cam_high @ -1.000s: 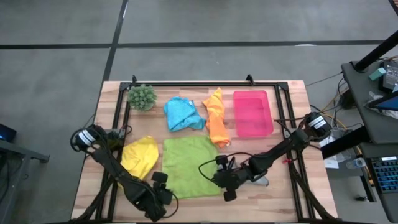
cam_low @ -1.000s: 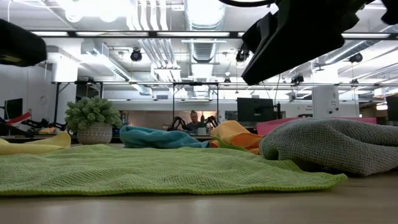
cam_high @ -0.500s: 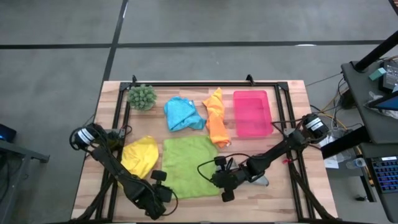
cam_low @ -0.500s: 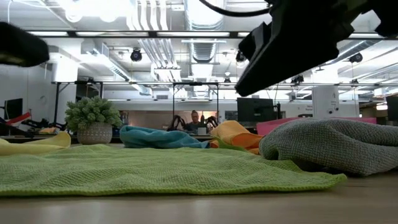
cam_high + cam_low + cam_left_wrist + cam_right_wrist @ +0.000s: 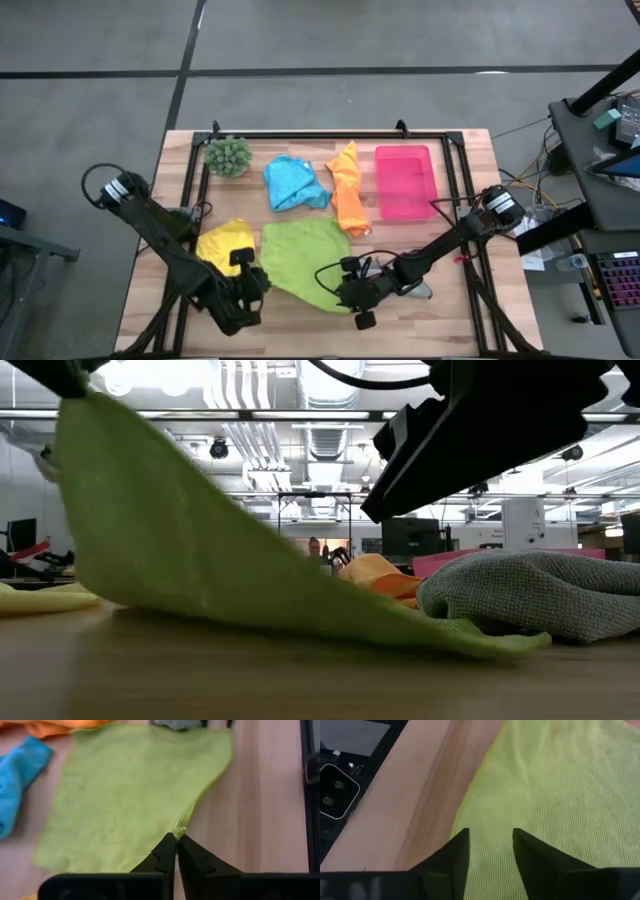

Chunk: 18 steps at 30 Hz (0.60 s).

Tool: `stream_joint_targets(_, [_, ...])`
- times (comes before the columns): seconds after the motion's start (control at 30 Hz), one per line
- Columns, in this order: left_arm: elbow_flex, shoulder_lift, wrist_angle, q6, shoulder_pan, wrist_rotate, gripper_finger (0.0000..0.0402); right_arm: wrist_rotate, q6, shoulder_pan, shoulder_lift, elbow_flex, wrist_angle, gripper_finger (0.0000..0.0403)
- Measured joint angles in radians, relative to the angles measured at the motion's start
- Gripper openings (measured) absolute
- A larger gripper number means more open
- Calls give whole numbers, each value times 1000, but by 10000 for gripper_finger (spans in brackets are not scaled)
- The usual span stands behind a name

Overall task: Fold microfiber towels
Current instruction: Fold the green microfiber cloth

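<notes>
The lime green towel (image 5: 300, 258) lies mid-table, its near-left corner raised and its near-right corner (image 5: 520, 645) on the wood. My left gripper (image 5: 262, 283) is shut on that raised corner. My right gripper (image 5: 490, 840) stands open over the towel's near-right part. Farther back on the table lie the blue towel (image 5: 292, 183) and the orange towel (image 5: 348, 190); the yellow towel lies left of the green one. The grey towel (image 5: 530, 595) lies bunched at the near right, under my right arm. My left gripper pinches the green towel's near-left corner (image 5: 182, 822) between its two fingertips, slanting down from the near-left. That corner (image 5: 75, 390) is lifted high and the cloth slopes down from it to the part that lies on the table. My right gripper: I cannot tell whether its fingers (image 5: 457, 850) touch the cloth below them.
A spiky green plant (image 5: 228, 155) stands at the far left and a pink tray (image 5: 406, 182) lies at the far right. A black frame (image 5: 330, 133) runs around the table. Bare wood (image 5: 300, 335) shows along the near edge.
My left gripper has taken hold of the green towel's near-left corner, then risen and gone toward the far edge, rolling as it went. The towel's left part is lifted off the wood into a slope; its near-right corner has stayed down.
</notes>
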Motion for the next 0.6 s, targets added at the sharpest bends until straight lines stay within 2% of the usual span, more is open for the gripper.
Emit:
stream_joint_targets(0.17, [-1, -31, -39, -49, 0, -48, 0, 0, 21, 2, 13, -2, 24, 175])
stream_joint_targets(0.4, [-3, -29, -48, -106, 18, -53, 0, -3, 61, 13, 84, -4, 68, 163])
stream_joint_targets(0.6, [-5, -32, -91, -128, 37, -51, 0, -2, 127, 25, 96, 0, 84, 157])
